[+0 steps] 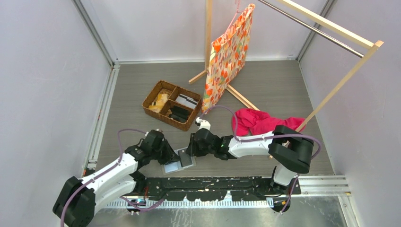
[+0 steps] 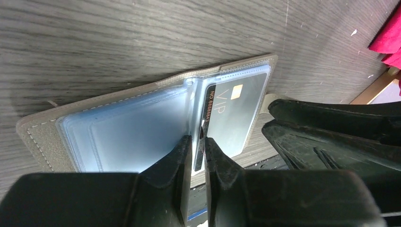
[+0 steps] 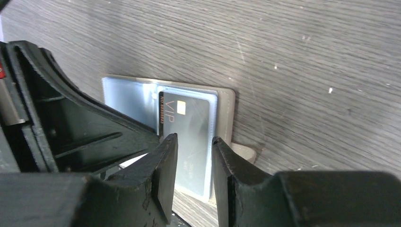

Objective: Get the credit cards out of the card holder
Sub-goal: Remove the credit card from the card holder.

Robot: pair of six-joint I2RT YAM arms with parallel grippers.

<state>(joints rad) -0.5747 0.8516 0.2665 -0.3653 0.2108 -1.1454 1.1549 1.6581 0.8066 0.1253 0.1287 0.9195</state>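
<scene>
Both arms reach inward and low, wrists nearly meeting. The left gripper (image 2: 196, 142) holds its jaws slightly apart over the clear sleeves of the grey-olive folding card holder (image 2: 118, 127); the right gripper (image 3: 195, 142) has its jaws apart.

The holder (image 2: 40, 139) has a matt, stitched, leather-like cover and glossy clear plastic sleeves (image 2: 127, 132). The card (image 2: 234, 116) looks smooth, shiny plastic. The table (image 2: 142, 38) is matt grey wood grain, lightly scratched.

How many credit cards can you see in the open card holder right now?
1. A grey VIP card shows in the open card holder, on the half beside the right pincer. More may be hidden behind it or in the other half.
</scene>
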